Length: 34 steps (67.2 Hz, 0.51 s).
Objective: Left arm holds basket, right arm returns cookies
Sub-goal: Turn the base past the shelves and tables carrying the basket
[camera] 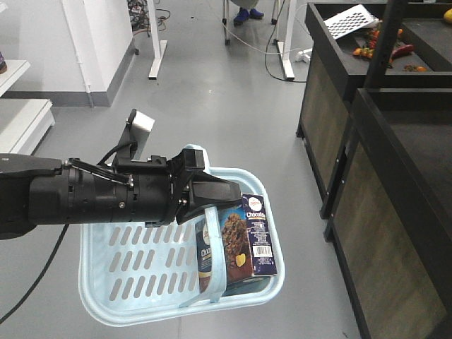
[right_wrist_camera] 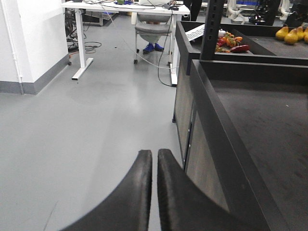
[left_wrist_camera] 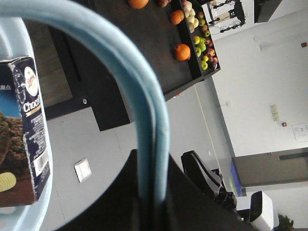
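Observation:
My left arm reaches in from the left, and the left gripper is shut on the basket's pale blue band handle. In the left wrist view the gripper pinches the band. The light blue basket hangs below it, above the grey floor. The cookies, a dark navy box, lean upright in the basket's right end; the wrist view shows the box at the left edge. My right gripper is shut with nothing in it, over the floor beside a black shelf. The right arm is out of the front view.
A black display shelf runs along the right, with vegetables and a white perforated tray on its far part. Oranges and apples lie on another shelf. White desk legs and a seated person's blue shoes are ahead. A white shelf stands left.

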{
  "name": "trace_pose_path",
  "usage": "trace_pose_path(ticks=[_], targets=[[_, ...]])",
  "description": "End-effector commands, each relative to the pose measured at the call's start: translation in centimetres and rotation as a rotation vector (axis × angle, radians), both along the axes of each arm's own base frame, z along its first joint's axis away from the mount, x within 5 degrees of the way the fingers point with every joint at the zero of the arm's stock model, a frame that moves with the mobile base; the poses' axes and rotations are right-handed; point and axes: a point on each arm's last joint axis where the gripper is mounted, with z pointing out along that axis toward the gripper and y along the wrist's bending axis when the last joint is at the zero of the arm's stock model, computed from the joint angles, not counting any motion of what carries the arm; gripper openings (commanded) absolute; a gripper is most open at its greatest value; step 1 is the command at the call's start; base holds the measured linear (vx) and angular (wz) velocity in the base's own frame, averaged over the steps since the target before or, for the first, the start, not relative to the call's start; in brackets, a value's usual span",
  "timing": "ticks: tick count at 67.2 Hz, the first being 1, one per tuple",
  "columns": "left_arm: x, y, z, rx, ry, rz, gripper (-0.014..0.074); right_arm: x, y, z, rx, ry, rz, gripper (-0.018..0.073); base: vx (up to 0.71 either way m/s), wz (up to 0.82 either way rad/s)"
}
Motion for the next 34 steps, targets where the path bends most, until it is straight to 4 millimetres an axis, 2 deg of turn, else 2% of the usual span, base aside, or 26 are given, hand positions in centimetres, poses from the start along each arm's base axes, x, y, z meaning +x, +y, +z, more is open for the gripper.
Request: trace_pose_path(ticks=[1,34], targets=[[-0.57,-0.13,3.04,-0.131,-0.042,-0.005,-0.0003,0.08,0.05,0.30,-0.011,-0.066,0.006,0.0004,0.31,0.08],[-0.56,-0.12,3.04,-0.131,-0.042,-0.004,-0.0003,0.08,0.05,0.30,-0.011,-0.066,0.006,0.0004,0.31,0.04]])
